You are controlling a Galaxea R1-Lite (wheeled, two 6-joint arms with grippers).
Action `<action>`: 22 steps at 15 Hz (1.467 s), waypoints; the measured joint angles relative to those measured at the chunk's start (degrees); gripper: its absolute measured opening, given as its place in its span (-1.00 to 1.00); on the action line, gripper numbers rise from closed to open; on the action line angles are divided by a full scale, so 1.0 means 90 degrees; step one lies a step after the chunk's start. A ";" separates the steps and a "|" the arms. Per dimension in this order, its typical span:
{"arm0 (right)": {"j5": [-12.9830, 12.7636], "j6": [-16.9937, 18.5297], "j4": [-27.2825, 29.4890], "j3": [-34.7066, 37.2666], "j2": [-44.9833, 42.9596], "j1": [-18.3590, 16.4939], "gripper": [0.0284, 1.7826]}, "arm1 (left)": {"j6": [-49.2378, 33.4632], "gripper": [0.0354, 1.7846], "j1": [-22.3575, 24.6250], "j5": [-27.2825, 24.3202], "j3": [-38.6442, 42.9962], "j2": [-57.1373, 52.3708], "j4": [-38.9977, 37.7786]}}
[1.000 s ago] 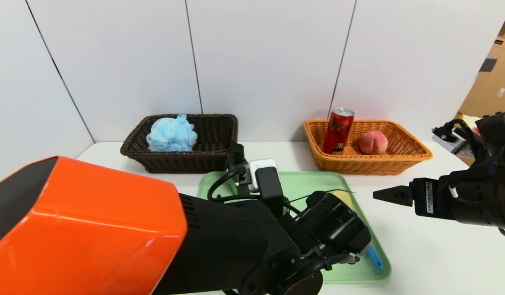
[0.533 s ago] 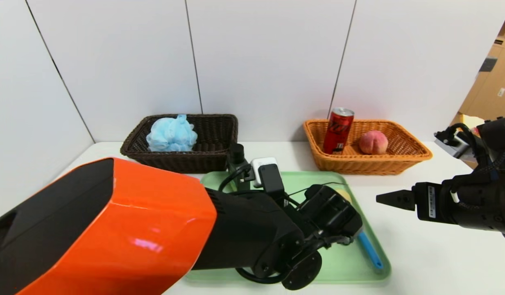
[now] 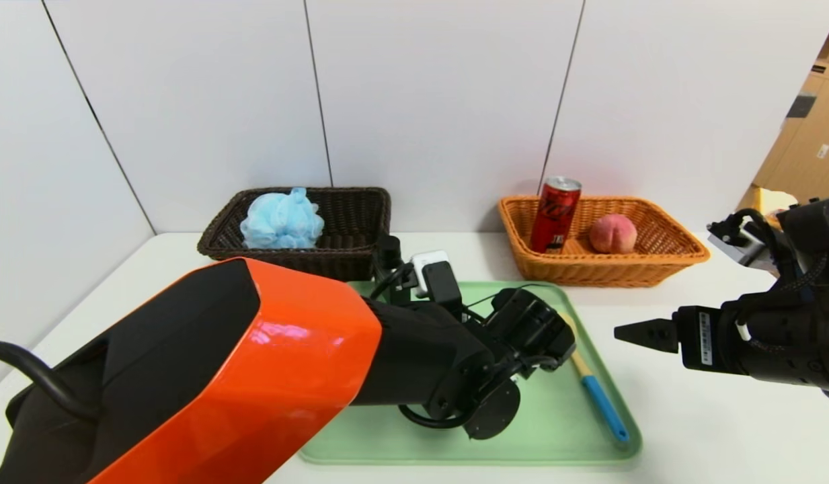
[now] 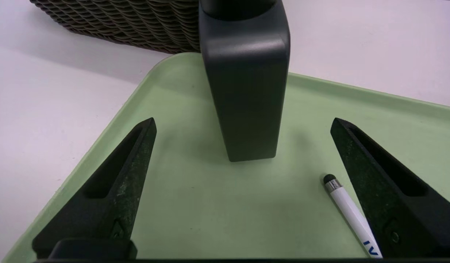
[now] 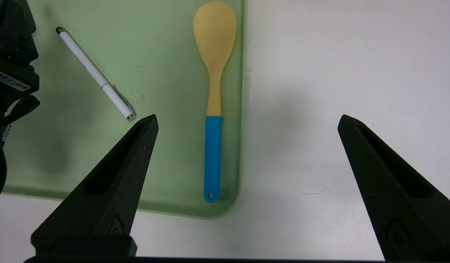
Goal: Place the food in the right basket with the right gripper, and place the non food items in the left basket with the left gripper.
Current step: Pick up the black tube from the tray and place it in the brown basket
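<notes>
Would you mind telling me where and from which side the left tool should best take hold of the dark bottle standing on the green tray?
Grip the dark bottle across its flat-sided body, coming down from above, tilted in from the near side. It stands upright on the green tray, and the open left tool already straddles its line. The pen lies close beside one finger, so keep clear.

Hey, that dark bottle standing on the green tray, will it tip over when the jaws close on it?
Probably somewhat. The bottle is tall on a small base, so an off-centre push could topple it. Its smooth sides may slip in the left gripper. The pen lying nearby might roll if nudged.
</notes>
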 joint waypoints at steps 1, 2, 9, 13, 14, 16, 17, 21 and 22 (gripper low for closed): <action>0.0003 0.0003 -0.0003 0.0016 0.0000 0.0005 0.90 | -0.0012 0.89 0.0007 -0.0003 -0.0024 0.0064 -0.0007; 0.0000 0.0005 -0.0007 0.0034 0.0003 0.0007 0.90 | -0.0027 0.89 0.0028 0.0004 -0.0034 0.0107 -0.0009; -0.0004 -0.0016 -0.0585 0.0352 0.0011 0.0064 0.90 | 0.0034 0.89 0.0279 -0.0015 0.0022 0.0236 0.0027; -0.0007 -0.0024 -0.0696 0.0473 0.0008 0.0076 0.90 | 0.0077 0.89 0.0297 -0.0037 0.0024 0.0272 0.0037; -0.0009 -0.0024 -0.0696 0.0485 0.0008 0.0077 0.90 | 0.0122 0.89 0.0294 -0.0046 0.0020 0.0278 0.0034; -0.0009 -0.0024 -0.0696 0.0500 0.0000 0.0083 0.90 | 0.0187 0.89 0.0321 -0.0127 -0.0009 0.0280 0.0030; -0.0009 -0.0024 -0.0707 0.0500 -0.0004 0.0085 0.90 | 0.0242 0.89 0.0343 -0.0190 -0.0024 0.0280 0.0018; -0.0012 -0.0024 -0.0708 0.0503 -0.0022 0.0085 0.90 | 0.0345 0.89 0.0391 -0.0245 -0.0092 0.0280 0.0009; -0.0014 -0.0024 -0.0708 0.0508 -0.0024 0.0085 0.90 | 0.0393 0.89 0.0405 -0.0251 -0.0114 0.0280 0.0008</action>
